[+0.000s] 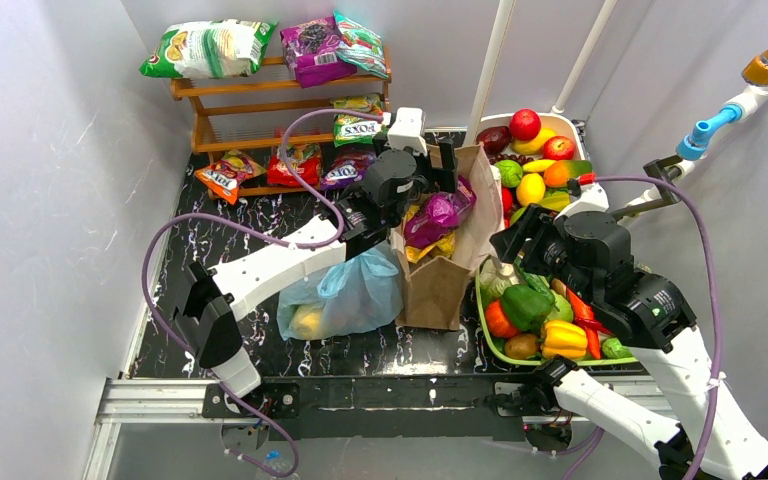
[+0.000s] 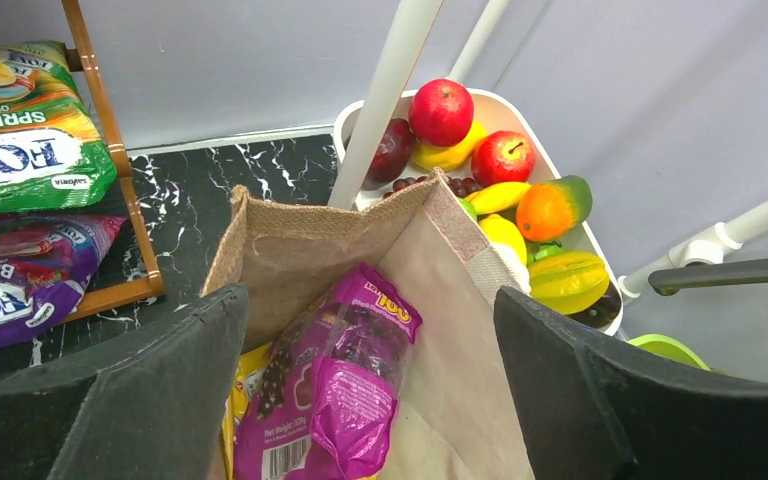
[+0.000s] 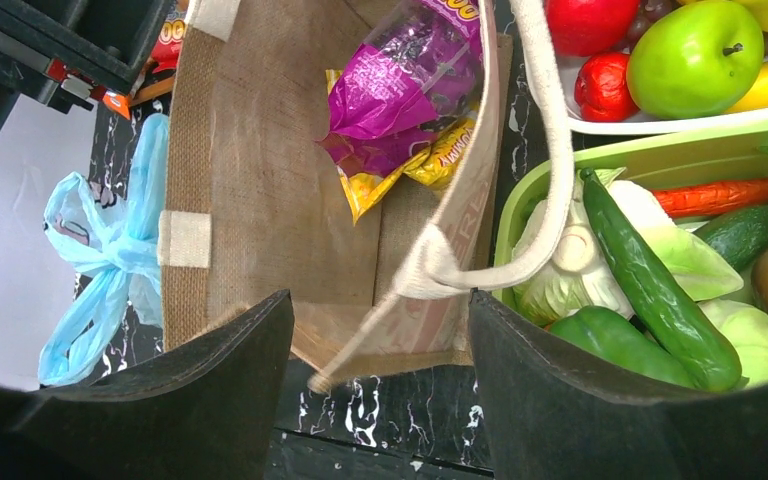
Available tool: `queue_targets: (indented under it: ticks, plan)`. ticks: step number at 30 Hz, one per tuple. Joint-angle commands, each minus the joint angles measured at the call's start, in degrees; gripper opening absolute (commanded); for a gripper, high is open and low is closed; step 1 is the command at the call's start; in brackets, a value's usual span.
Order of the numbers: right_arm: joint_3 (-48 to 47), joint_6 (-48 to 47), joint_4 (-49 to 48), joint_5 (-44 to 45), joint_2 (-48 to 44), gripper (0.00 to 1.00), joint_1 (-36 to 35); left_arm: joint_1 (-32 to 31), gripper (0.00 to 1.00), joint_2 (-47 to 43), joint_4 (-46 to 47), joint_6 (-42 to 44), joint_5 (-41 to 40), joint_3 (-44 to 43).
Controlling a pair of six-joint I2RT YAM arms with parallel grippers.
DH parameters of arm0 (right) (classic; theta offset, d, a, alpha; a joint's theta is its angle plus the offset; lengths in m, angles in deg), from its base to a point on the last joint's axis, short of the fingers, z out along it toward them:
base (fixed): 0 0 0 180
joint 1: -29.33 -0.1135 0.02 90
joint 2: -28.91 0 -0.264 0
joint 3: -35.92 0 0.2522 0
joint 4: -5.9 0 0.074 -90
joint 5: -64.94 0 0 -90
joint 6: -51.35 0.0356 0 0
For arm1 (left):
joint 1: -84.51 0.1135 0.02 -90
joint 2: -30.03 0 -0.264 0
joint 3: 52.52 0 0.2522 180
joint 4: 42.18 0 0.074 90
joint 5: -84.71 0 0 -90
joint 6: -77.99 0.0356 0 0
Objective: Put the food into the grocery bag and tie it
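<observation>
Left gripper [image 2: 370, 300]: fingers spread wide, nothing between them. It hangs over the open mouth of the brown sack [image 1: 438, 285], looking down on a purple snack packet [image 2: 335, 390] inside.

Right gripper [image 3: 380, 300]: also spread and empty, hovering over the near edge of the brown sack beside the green tray [image 1: 488, 325].

Grocery bag [image 1: 350, 290]: sits on the table just left of the brown sack, directly under the left forearm. At least one yellow piece of food [image 1: 307, 321] shows through the film. From the right wrist view the loop handles [image 3: 110, 250] look drawn together like a bow. I cannot tell if the knot is tight.

Handling, my read:
- The bag is thin film, limp and slippery. It will sag around its load and may tear under a hard pinch.
- It looks light even when loaded.
- I'd grip the gathered handles just above the neck, not the bag's body.
- Loose food in the green tray and the white tub [image 1: 560, 122] looks glossy and rounded, so it could roll or squirt out of the pads. I'd grip each piece across its middle.

Pose:
- The left arm reaches diagonally from its base at lower left, across the grocery bag, wrist tipped toward the far wall.
- The right arm is folded, elbow out at the lower right, clear of the green tray, wrist turned left toward the sack.
</observation>
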Motion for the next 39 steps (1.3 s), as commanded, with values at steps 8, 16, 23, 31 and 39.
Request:
queue_targets:
  ticks: [8, 16, 23, 31, 39]
  plan:
    - [-0.35, -0.51, -2.29, -1.32, 1.12, 0.72, -0.01, -0.31, 0.93, -8.32, -0.64, -1.00, -1.79, 0.79]
    - [-1.24, -0.85, -2.44, -3.34, 2.60, 0.71, -0.01, -0.27, 0.94, -13.07, -6.69, 0.91, -1.54, 0.93]
    - [-4.15, -3.88, -1.76, -4.57, 4.95, 0.71, -0.01, -0.32, 0.94, -21.40, -15.64, 3.76, 0.38, 5.40]
    - [-5.15, -7.32, -2.50, -7.00, 6.81, 0.71, -0.01, -0.27, 0.92, -32.86, -30.18, 11.96, 8.03, 10.58]
    - [-4.25, -9.69, -4.17, -11.63, 8.27, 0.71, 0.04, -0.28, 0.87, -38.29, -44.60, 15.64, 12.75, 10.31]
